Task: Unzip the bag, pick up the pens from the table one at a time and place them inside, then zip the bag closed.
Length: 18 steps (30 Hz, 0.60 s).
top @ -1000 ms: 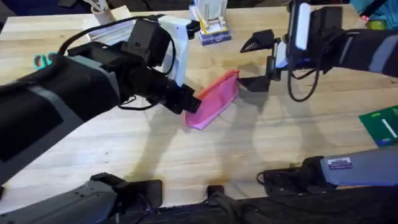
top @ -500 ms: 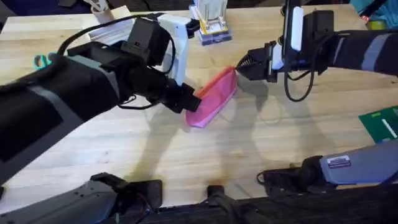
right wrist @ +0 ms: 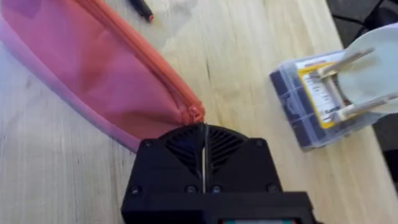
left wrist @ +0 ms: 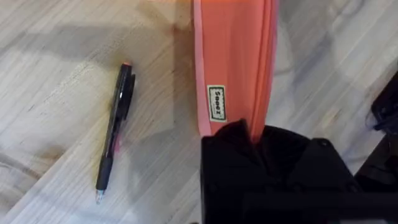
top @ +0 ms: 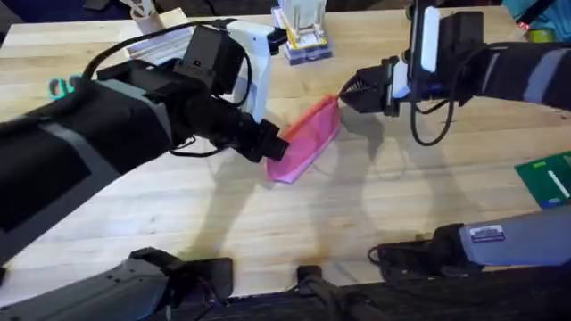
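I am holding the bag [top: 308,140] at both ends. It is held up diagonally above the bench, near the middle. My left end effector [left wrist: 252,140] is pinching its nearer end, clamped narrow on the fabric just past the small label. My right end effector [right wrist: 204,132] is sitting at the far end, fingers pressed together right against the zipper's end; I am judging that it is gripping the pull, though the tab itself is hidden between the fingers.

The bag is looking soft and light, thin fabric that is going to sag and bunch if I pull it from one end alone. So I am treating the left grip as the anchor and the zipper pull as the place to draw from, keeping the fabric taut along the zipper line.

The pen [left wrist: 114,132] is lying on the wood just beside the bag's long side, apart from it. It is thin, stiff and probably slippery, best pinched across its middle.

For room, the boxes [top: 302,36] are standing near the far edge, behind the bag, and a green object [top: 546,178] is resting at the right edge. The near half of the bench is giving me open wood.
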Motion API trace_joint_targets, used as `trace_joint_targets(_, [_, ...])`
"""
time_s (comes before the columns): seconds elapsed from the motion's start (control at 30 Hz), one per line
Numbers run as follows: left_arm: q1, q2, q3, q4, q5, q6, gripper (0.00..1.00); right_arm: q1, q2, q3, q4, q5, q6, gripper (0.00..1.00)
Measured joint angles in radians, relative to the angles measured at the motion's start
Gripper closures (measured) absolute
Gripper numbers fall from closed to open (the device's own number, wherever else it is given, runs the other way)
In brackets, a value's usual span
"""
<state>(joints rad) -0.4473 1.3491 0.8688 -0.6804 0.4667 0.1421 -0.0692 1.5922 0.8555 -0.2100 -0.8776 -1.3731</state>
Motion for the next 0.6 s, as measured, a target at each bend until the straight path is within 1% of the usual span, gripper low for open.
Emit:
trace_joint_targets(0.1, [0.0,0.0,0.0,0.0,0.0,0.0,0.959,0.0,-0.042,0.0,0.0,-0.003,0.0,0.97])
trace_joint_targets(0.13, [0.0,0.0,0.0,0.0,0.0,0.0,0.959,0.0,-0.085,0.0,0.0,-0.006,0.0,0.971])
trace_joint_targets(0.17, [0.0,0.0,0.0,0.0,0.0,0.0,0.959,0.0,-0.094,0.0,0.0,-0.006,0.0,0.971])
trace_joint_targets(0.2, [0.0,0.0,0.0,0.0,0.0,0.0,0.959,0.0,-0.101,0.0,-0.004,-0.006,0.003,0.944])
trace_joint_targets(0.23, [0.0,0.0,0.0,0.0,0.0,0.0,0.958,0.0,-0.105,0.0,-0.008,-0.006,0.004,0.821])
trace_joint_targets(0.33, [0.0,0.0,0.0,0.0,0.0,0.0,0.958,0.0,-0.106,0.0,-0.017,0.002,0.004,0.389])
trace_joint_targets(0.37, [0.0,0.0,0.0,0.0,0.0,0.0,0.954,0.0,-0.106,0.0,-0.022,0.044,0.0,0.03])
trace_joint_targets(0.43, [0.0,0.0,0.0,0.0,0.0,0.0,0.954,0.0,-0.106,0.0,-0.031,0.072,0.0,0.006])
trace_joint_targets(0.6, [0.0,0.0,0.0,-0.002,0.0,0.0,0.954,0.0,-0.106,0.0,-0.069,0.108,0.0,0.005])
